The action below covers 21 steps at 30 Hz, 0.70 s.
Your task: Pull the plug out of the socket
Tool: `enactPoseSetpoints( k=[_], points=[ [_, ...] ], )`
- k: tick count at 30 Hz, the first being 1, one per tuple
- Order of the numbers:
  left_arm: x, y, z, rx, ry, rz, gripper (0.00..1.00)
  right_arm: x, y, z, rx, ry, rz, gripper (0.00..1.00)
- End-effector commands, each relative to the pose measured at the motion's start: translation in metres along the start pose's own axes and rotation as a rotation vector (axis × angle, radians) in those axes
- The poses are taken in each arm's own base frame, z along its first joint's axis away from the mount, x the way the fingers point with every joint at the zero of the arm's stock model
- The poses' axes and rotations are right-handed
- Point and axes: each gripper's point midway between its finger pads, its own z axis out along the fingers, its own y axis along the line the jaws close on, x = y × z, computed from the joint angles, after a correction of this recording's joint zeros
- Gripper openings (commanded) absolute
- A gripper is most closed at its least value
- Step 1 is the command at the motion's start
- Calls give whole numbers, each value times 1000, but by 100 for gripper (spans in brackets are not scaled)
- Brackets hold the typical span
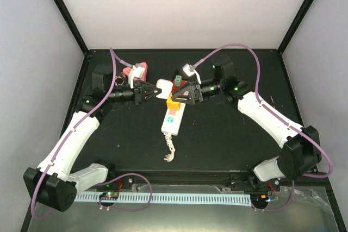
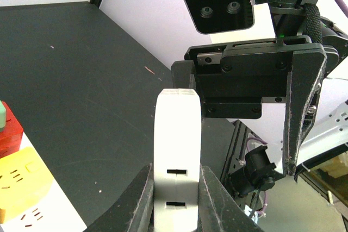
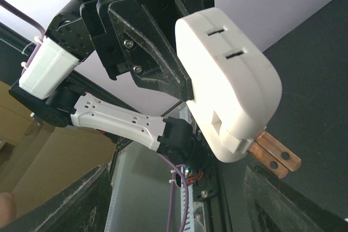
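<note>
The socket is a long white power strip with green, red and yellow outlet faces, lying in the middle of the black table; its end shows in the left wrist view. My left gripper is shut on the white plug and holds it in the air, clear of the strip. The plug's body sits between my left fingers. In the right wrist view the plug shows bare copper prongs. My right gripper is open and empty over the strip's yellow face, facing the plug.
The strip's bundled white cord trails toward the near edge. A pink object lies at the back left behind the left wrist. A slotted cable duct runs along the near edge. White enclosure walls stand on three sides.
</note>
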Motion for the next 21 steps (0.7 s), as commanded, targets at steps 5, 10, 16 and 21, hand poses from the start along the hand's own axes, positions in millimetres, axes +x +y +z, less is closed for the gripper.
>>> enactPoseSetpoints(
  k=[5,10,16,21],
  points=[
    [5,-19,4,93,17,38,2,-11,9,-1,3,-16,-58,69],
    [10,-19,6,89,25,42,2,-11,11,-1,-9,-15,-70,68],
    [12,-19,10,101,33,32,1,-8,20,1,-36,-4,-108,65],
    [15,-22,12,115,43,29,2,-7,28,5,-58,7,-133,64]
  ],
)
